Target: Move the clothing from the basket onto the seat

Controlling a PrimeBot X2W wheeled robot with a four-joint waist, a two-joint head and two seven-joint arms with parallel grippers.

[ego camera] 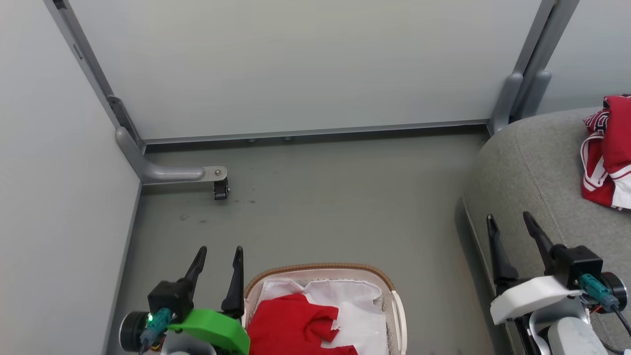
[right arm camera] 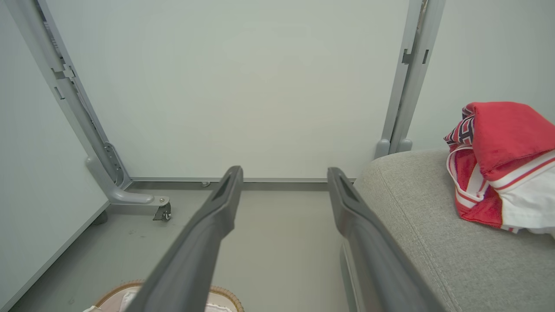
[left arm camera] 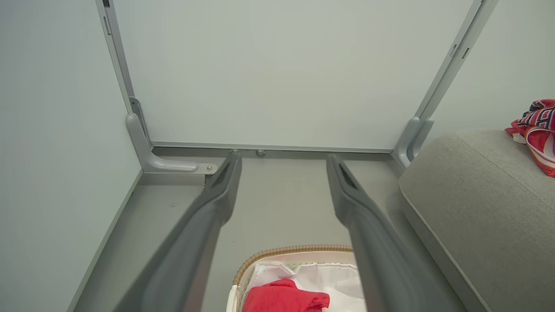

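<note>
A red garment lies crumpled in the white basket at the bottom centre, on its white lining; it also shows in the left wrist view as red cloth. Another red garment with white trim rests on the grey seat at the right, also seen from the right wrist. My left gripper stands open just left of the basket, holding nothing. Over the seat's near edge my right gripper is open and empty too.
Pale partition walls close off the back and left. A grey metal foot with a small castor juts onto the grey floor at the left. The floor between basket, seat and back wall is bare.
</note>
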